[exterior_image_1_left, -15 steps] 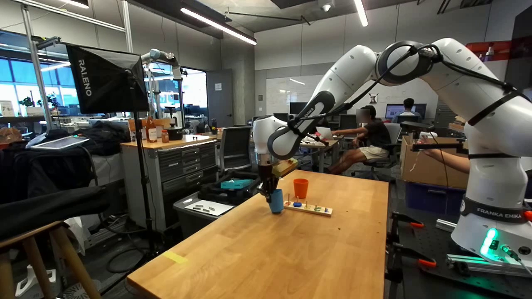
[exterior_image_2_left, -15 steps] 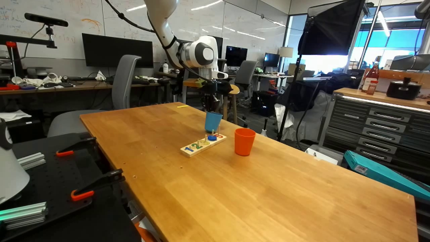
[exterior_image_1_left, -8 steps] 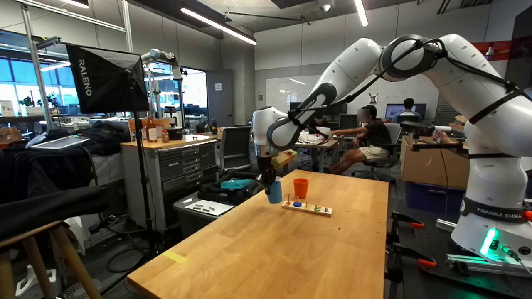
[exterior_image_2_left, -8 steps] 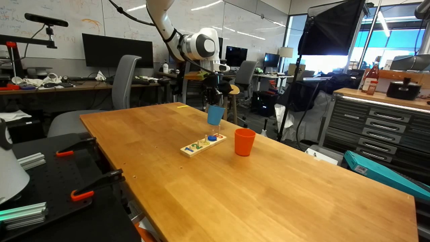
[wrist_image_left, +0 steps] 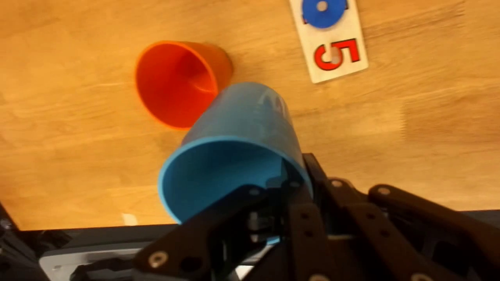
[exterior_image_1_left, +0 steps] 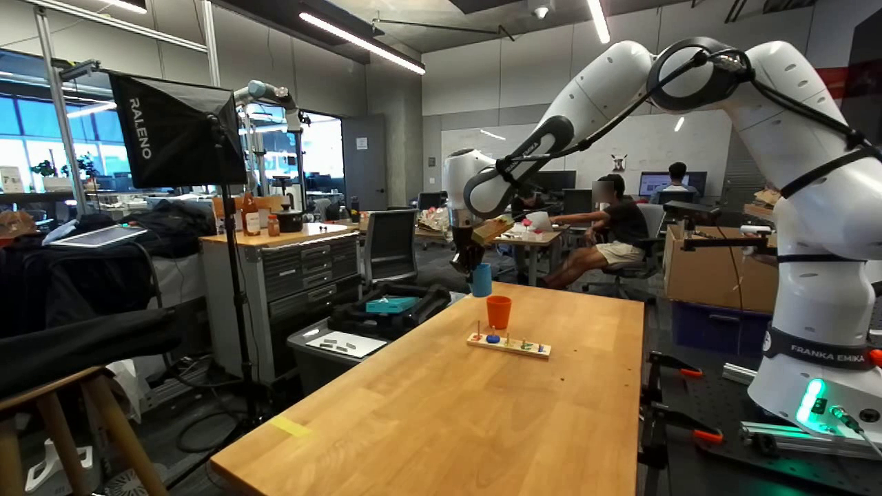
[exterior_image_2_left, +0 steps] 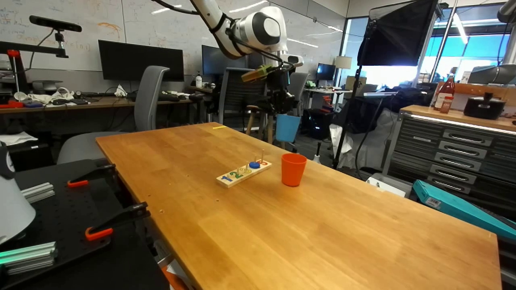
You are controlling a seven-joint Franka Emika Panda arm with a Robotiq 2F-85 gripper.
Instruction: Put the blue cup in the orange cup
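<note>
My gripper (wrist_image_left: 300, 166) is shut on the wall of the blue cup (wrist_image_left: 246, 113), with one finger inside the rim and one outside. The blue cup is in the air, a bit tilted, mouth up. It also shows in both exterior views (exterior_image_1_left: 481, 280) (exterior_image_2_left: 287, 128), under the gripper (exterior_image_2_left: 283, 110). The orange cup (exterior_image_1_left: 499, 313) stands upright on the table, mouth up and empty in the wrist view (wrist_image_left: 175, 84). In the wrist view the blue cup covers a part of the orange cup's rim. In an exterior view the blue cup is above the orange cup (exterior_image_2_left: 293, 171), apart from it.
A wooden number peg board (exterior_image_2_left: 244, 174) with a blue ring (exterior_image_2_left: 254, 165) lies on the table beside the orange cup. The table's long edge (wrist_image_left: 117, 227) runs close to the cups. A grey bin (exterior_image_1_left: 344, 348) stands past that edge.
My gripper has lifted the blue cup from beside the peg board's end, up off the table, and carried it toward the orange cup. The orange cup and peg board have not moved.
</note>
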